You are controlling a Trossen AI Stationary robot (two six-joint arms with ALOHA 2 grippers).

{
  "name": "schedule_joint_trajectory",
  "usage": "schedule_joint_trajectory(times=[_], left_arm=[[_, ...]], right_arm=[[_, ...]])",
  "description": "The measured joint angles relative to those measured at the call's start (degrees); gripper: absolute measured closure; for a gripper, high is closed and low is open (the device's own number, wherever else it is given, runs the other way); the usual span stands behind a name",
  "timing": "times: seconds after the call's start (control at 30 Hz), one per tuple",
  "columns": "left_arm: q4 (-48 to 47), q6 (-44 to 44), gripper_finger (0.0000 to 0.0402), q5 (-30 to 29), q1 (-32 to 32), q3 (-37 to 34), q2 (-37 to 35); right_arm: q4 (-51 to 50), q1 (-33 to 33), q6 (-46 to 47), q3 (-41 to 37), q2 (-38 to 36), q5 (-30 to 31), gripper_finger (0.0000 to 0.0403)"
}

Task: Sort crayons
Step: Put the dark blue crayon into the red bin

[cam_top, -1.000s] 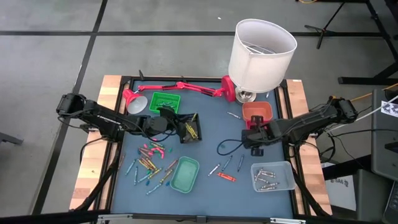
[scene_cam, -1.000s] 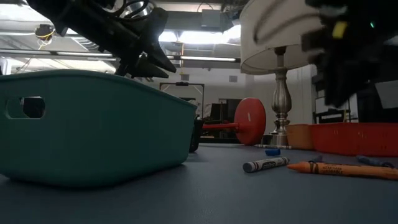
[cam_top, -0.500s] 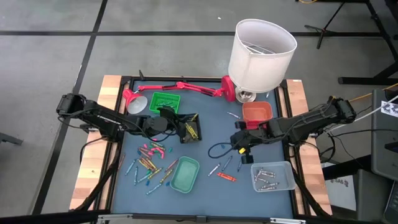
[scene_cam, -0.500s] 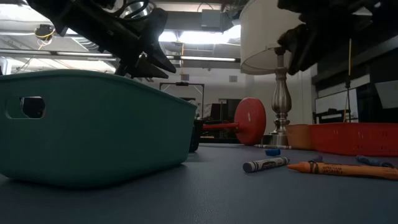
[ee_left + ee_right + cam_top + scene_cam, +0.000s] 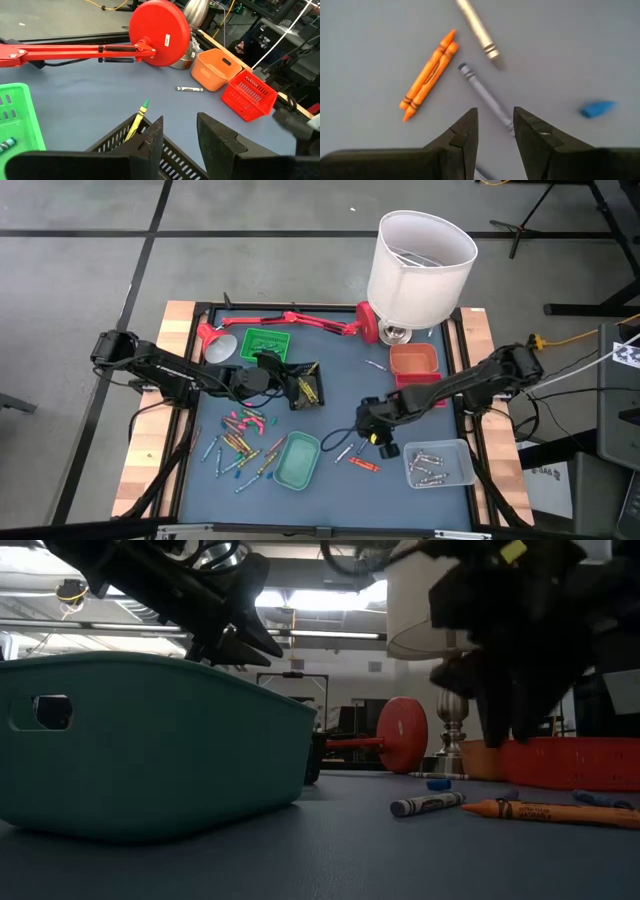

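Several crayons (image 5: 240,445) lie loose at the near left of the table, and a few more lie near the middle. My right gripper (image 5: 376,436) hovers open and empty over those: a grey crayon (image 5: 484,94), two orange crayons (image 5: 430,75), a silvery one (image 5: 477,30) and a blue stub (image 5: 597,107). The orange pair also shows in the high view (image 5: 362,466). My left gripper (image 5: 297,385) is open and empty above the black tray (image 5: 125,137), which holds a yellow crayon (image 5: 136,120).
A teal tray (image 5: 298,460) stands at the near middle and a clear tray (image 5: 438,463) with silvery crayons at the near right. A green tray (image 5: 265,342), an orange tray (image 5: 413,360), a red tray (image 5: 250,95), a red desk lamp (image 5: 290,320) and a white-shaded lamp (image 5: 420,265) stand at the back.
My right gripper has gone toward the table's left and near edges, from beside the red tray to above the loose crayons near the middle. My left gripper has kept still.
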Motion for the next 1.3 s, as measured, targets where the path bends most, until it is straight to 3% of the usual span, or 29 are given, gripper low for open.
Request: schedule_joint_trajectory(times=[0.53,0.93,1.17,1.3], left_arm=[[-0.4,0.2,0.0297,0.1,0.0,0.0,0.0],[-1.4,0.2,0.0297,0.1,0.0,0.0,0.0],[-3.7,0.2,0.0297,0.1,0.0,0.0,0.0],[-4.5,0.2,0.0297,1.2,-0.1,0.0,0.0]], right_arm=[[0.0,0.0,-7.4,0.0,7.5,2.8,0.0282],[-0.2,0.0,-7.4,0.1,7.5,4.7,0.0393],[-0.5,0.0,-7.0,0.0,7.1,4.7,0.0375],[-4.7,-0.1,-7.0,1.7,5.8,5.1,0.0385]])
